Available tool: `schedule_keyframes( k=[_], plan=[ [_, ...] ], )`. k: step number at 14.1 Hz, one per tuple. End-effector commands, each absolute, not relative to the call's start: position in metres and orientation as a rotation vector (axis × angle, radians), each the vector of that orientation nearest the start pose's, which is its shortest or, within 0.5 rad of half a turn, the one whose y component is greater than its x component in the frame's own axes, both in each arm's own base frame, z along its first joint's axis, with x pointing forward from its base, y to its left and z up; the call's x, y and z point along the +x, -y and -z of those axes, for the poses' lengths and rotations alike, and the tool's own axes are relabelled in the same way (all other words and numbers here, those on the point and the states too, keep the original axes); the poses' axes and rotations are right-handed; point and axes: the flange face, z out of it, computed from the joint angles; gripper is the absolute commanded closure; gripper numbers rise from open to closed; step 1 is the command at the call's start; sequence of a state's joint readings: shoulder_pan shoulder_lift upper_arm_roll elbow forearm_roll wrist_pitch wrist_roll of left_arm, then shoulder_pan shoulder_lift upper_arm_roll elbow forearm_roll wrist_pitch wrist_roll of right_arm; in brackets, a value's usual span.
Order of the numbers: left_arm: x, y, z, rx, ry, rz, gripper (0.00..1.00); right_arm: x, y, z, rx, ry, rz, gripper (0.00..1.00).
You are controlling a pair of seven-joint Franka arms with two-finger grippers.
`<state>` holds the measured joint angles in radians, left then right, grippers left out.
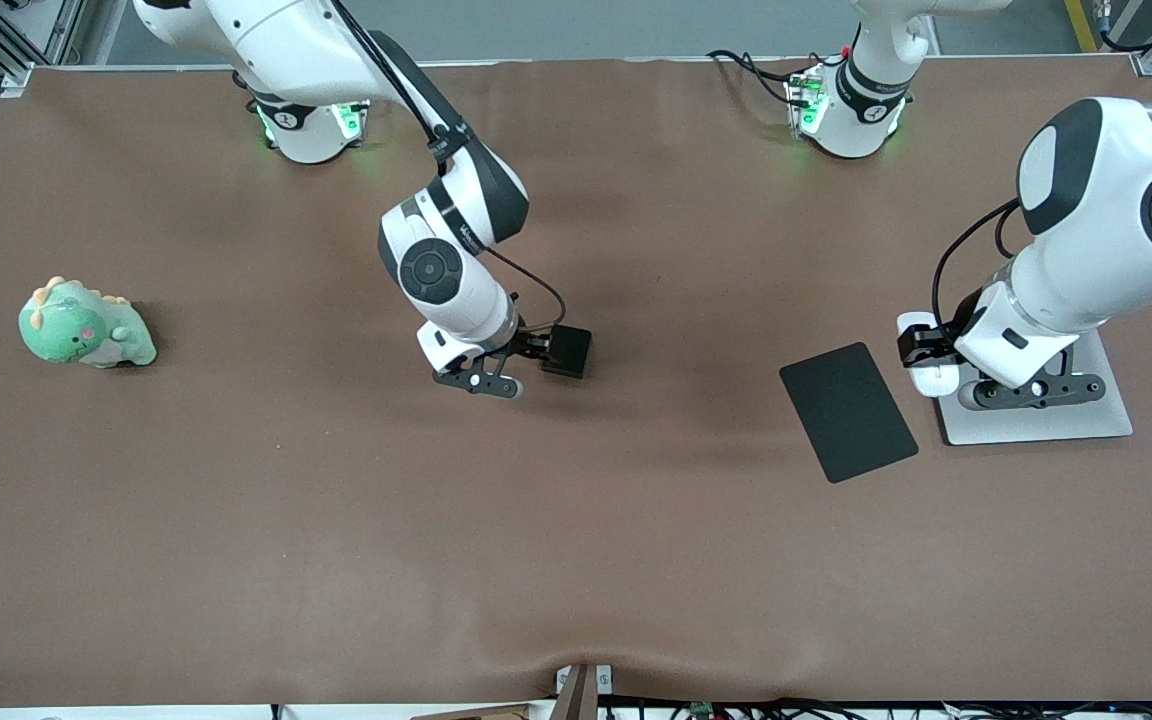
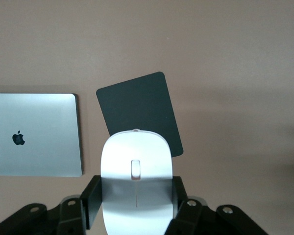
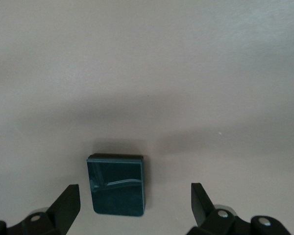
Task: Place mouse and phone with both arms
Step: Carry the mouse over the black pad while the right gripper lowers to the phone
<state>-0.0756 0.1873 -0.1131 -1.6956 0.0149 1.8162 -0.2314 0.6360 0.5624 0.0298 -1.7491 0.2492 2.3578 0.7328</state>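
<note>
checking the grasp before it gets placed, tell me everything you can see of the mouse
The mouse is a small white oval with a smooth, glossy shell, a small grey scroll wheel and a thin grey line along its top. It looks like hard plastic and undamaged. The left gripper is shut on its sides and holds it level in the air, top face up, over the gap between the black mouse pad and the closed silver laptop. Only the fingers touch it.

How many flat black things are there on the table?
2. The phone lies mid-table beneath the open right gripper. The mouse pad lies beside the laptop, toward the left arm's end. Nothing seems hidden.
</note>
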Motion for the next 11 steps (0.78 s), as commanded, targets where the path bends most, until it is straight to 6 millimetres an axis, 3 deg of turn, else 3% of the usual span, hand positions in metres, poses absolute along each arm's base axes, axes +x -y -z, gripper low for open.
schedule_keyframes(
  k=[1,4,8,11],
  plan=[
    [0.601,0.111,-0.45,-3.11,0.067,-0.144,1.0,0.522,-0.432,-0.233,-2.926,-0.375,-0.121,0.0],
    [0.602,0.115,-0.41,-3.099,0.061,-0.219,1.0,0.513,-0.448,-0.211,-2.924,-0.399,-0.107,0.0],
    [0.588,0.112,-0.356,-3.109,0.053,-0.183,1.0,0.501,-0.475,-0.192,-2.932,-0.404,-0.12,0.0],
    [0.575,0.109,-0.323,-3.11,0.027,-0.165,1.0,0.497,-0.48,-0.19,-2.936,-0.404,-0.12,0.0]
  ],
)
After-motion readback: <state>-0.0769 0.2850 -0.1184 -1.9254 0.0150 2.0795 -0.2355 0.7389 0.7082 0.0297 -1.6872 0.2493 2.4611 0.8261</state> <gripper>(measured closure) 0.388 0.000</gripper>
